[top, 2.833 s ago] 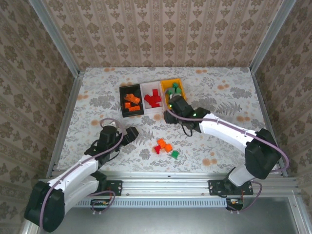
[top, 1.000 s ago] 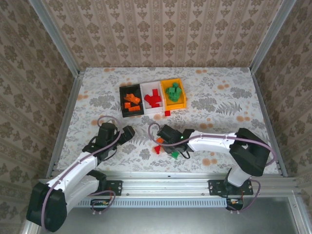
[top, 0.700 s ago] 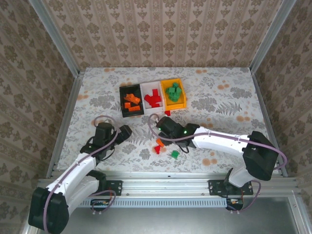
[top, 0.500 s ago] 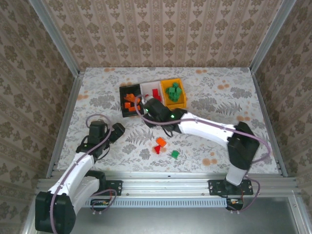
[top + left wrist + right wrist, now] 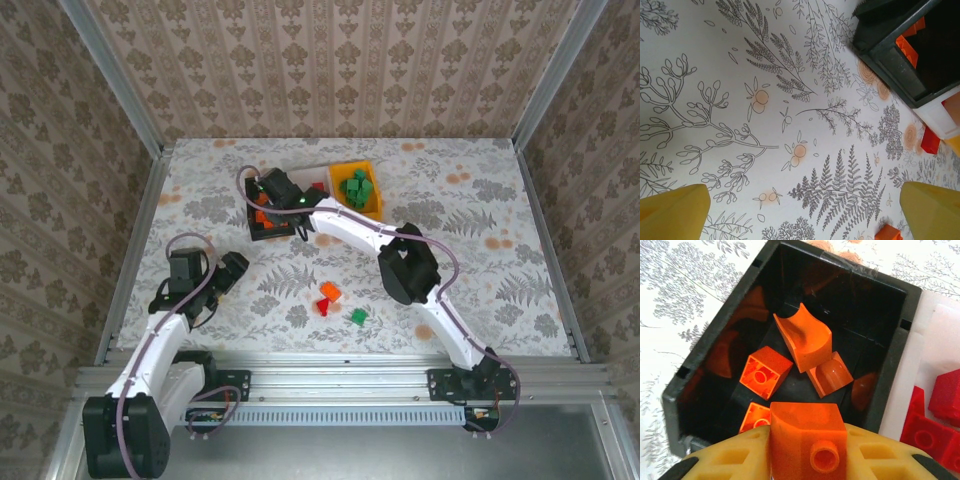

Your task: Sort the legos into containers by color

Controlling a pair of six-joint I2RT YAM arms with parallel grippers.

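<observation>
Above black bin (image 5: 892, 365), right tool (image 5: 807, 450) clamping orange brick (image 5: 805, 432), left tool (image 5: 804, 212) spread, white bin (image 5: 935, 330) cut off

black bin (image 5: 908, 310), orange bricks (image 5: 805, 337), floral table (image 5: 740, 75)

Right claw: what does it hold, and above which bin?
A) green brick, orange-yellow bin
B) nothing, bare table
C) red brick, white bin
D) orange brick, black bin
D: the right wrist view shows the right claw gripping an orange brick over the black bin, where other orange bricks lie.
</observation>
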